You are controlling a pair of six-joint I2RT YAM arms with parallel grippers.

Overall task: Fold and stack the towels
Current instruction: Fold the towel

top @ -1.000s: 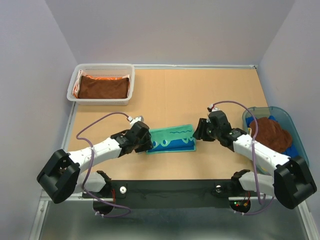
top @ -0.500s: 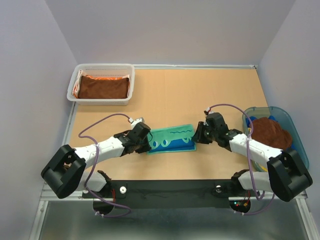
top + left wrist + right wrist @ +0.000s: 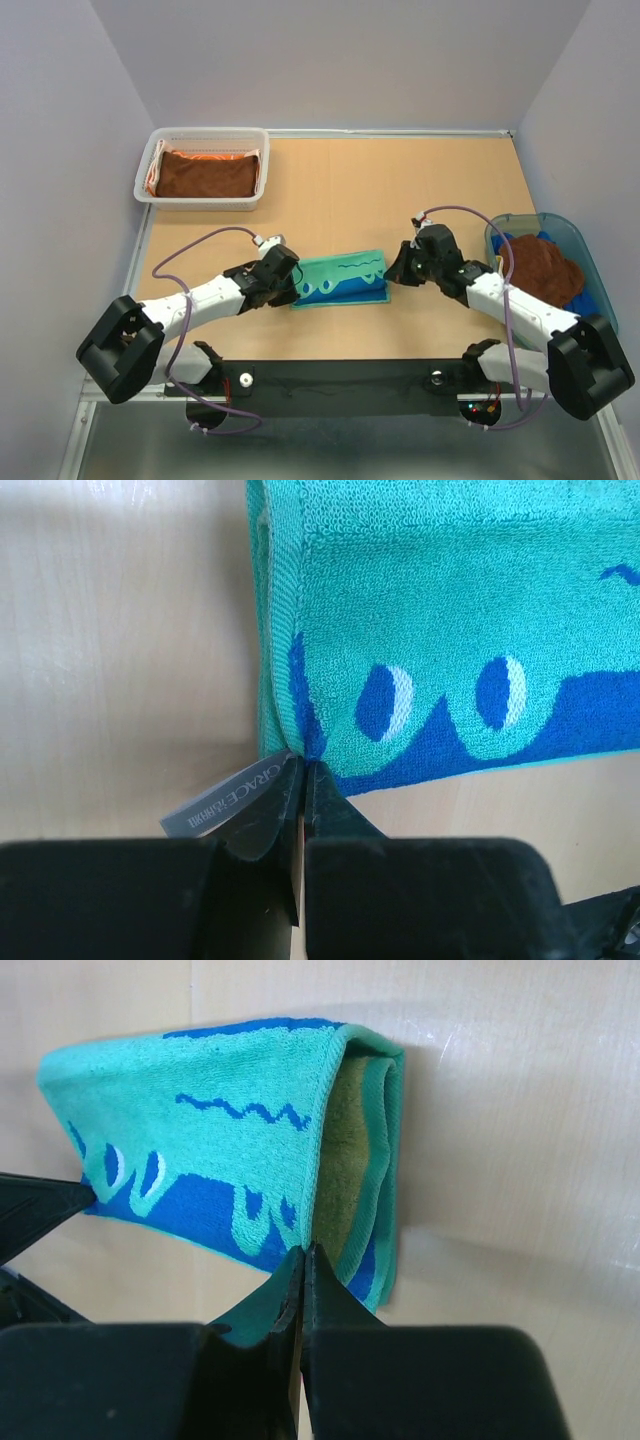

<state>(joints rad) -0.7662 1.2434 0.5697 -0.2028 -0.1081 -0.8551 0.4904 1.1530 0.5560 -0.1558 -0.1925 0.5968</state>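
Observation:
A folded green-and-blue towel [image 3: 340, 278] lies on the table between my two arms. My left gripper [image 3: 296, 288] is at its left end, and the left wrist view shows the jaws [image 3: 302, 765] shut on the near left corner of the towel [image 3: 450, 600], right beside a grey label [image 3: 225, 795]. My right gripper [image 3: 392, 272] is at the right end. There the jaws [image 3: 303, 1252] are pinched shut on the near edge of the towel's [image 3: 200, 1110] top layer, and olive and teal inner layers show at the open end.
A white mesh basket [image 3: 203, 135] at the back left holds a folded brown towel [image 3: 207, 173] over an orange one [image 3: 158, 165]. A translucent tub [image 3: 540, 216] at the right edge holds a crumpled brown towel [image 3: 540, 265] and blue cloth [image 3: 590, 300].
Both grippers have closed from half open onto the towel's two ends. The arms have barely shifted and the towel lies where it was.

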